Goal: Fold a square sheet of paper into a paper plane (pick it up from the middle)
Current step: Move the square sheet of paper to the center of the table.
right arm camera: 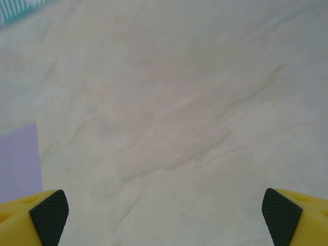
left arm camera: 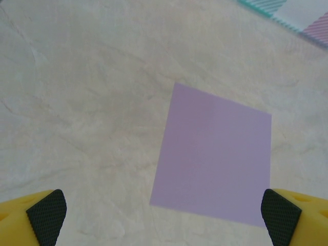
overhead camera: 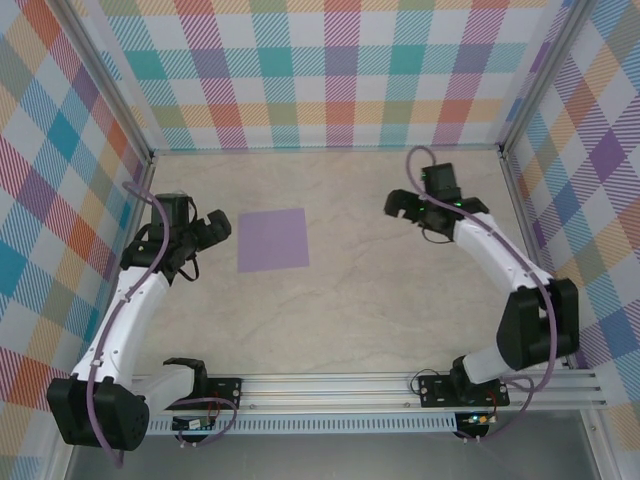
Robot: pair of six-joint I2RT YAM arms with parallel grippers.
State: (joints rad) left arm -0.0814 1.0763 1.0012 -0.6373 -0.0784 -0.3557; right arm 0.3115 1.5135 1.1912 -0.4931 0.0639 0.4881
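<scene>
From above, the square sheet of paper [overhead camera: 272, 240] lies flat and uncreased on the table [overhead camera: 400, 300] — nothing folded yet; the left gripper [overhead camera: 214, 228] hangs near it, the right gripper [overhead camera: 404, 205] well apart. Left wrist: jaws wide apart, empty, sheet ahead; right wrist: likewise — sheet's edge at left.

— What sort of place is this?
— A robotics lab test cell. The left arm [overhead camera: 125, 300] and right arm [overhead camera: 490, 245] are bolted to an aluminium rail [overhead camera: 350, 385] at the near edge of a marble-look table [overhead camera: 400, 290].
— And around it?
— Plaid-printed panels [overhead camera: 340, 70] left, far and right, set in a metal frame [overhead camera: 112, 92].
</scene>
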